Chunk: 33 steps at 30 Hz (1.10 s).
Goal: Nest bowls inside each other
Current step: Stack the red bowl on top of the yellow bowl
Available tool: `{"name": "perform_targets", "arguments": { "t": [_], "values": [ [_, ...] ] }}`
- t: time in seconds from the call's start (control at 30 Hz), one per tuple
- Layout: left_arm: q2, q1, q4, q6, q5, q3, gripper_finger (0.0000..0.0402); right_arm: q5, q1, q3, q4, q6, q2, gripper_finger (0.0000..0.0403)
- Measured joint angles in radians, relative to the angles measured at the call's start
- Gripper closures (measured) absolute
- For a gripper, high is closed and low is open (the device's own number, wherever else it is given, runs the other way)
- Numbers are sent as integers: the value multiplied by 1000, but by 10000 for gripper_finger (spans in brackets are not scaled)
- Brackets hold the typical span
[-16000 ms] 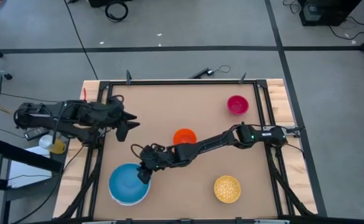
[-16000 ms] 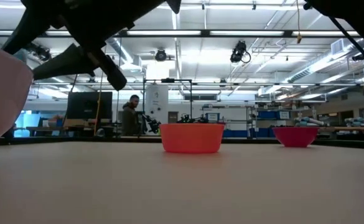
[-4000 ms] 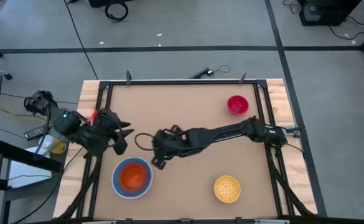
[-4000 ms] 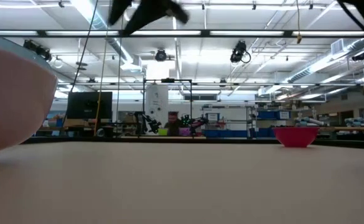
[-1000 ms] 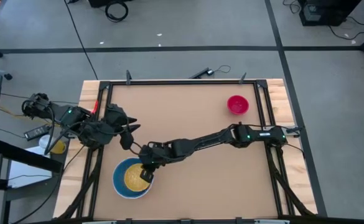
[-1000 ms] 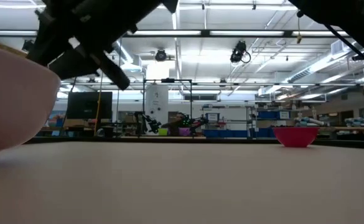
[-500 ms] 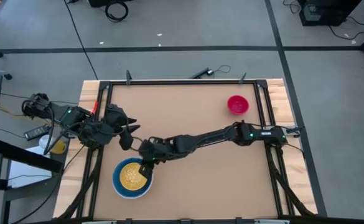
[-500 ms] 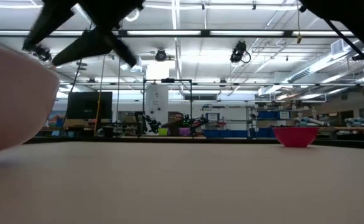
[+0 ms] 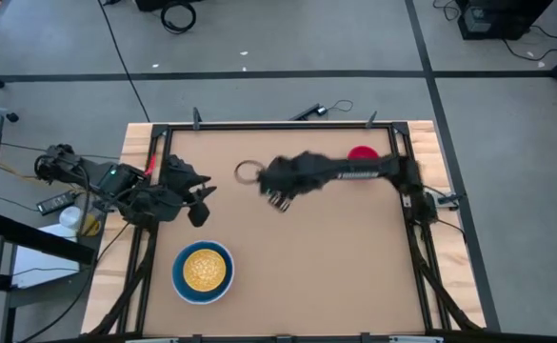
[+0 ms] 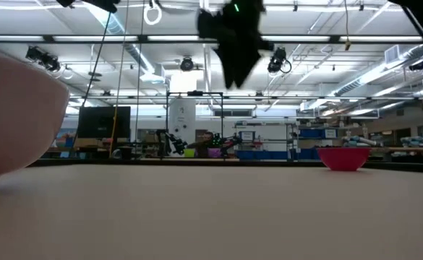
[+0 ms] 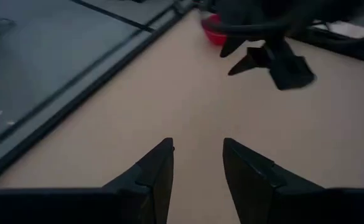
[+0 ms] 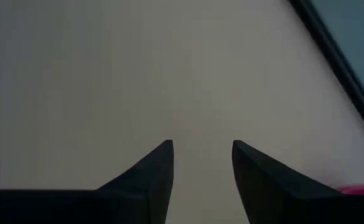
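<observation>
A light blue bowl (image 9: 202,273) stands near the table's near left corner, and the gold-yellow speckled bowl (image 9: 203,270) sits nested in it. In the low view the stack's pale outer wall (image 10: 16,115) fills the left edge. The magenta-red bowl (image 9: 361,151) rests on its base at the far right, partly under my right arm, and shows again in the low view (image 10: 343,157). My right gripper (image 12: 201,149) hangs open above the table's middle (image 9: 276,195), holding nothing. At the left edge my left gripper (image 11: 197,149) waits open and empty (image 9: 200,204).
A black frame (image 9: 278,125) runs along the table's edges. Bare brown table top (image 9: 316,257) lies between the stack and the magenta-red bowl. Cables and a small ring (image 9: 248,172) hang by my right arm.
My right gripper has come away from the rim of the stacked bowls, risen and swung fast toward the table's far right, over the middle, tipping to point more steeply down. The gold-yellow bowl stays nested in the blue one.
</observation>
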Motion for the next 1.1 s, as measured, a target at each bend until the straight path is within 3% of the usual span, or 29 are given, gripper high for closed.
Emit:
{"name": "perform_targets", "arguments": {
  "t": [0.3,0.47,0.63,0.9,1.1],
  "values": [
    [88,107,21,-92,-28,0,260,-205,-315,-691,265,-162,-396,249],
    [160,170,48,-122,-25,0,260,-283,-464,-926,330,-217,-544,249],
    [221,227,155,-69,45,0,260,-321,-537,-1053,387,-258,-582,249],
    [288,270,291,-34,118,0,260,-220,-568,-1141,501,-338,-582,249],
    [304,270,312,-37,160,0,260,-297,-593,-1189,605,-406,-582,255]
  ]
}}
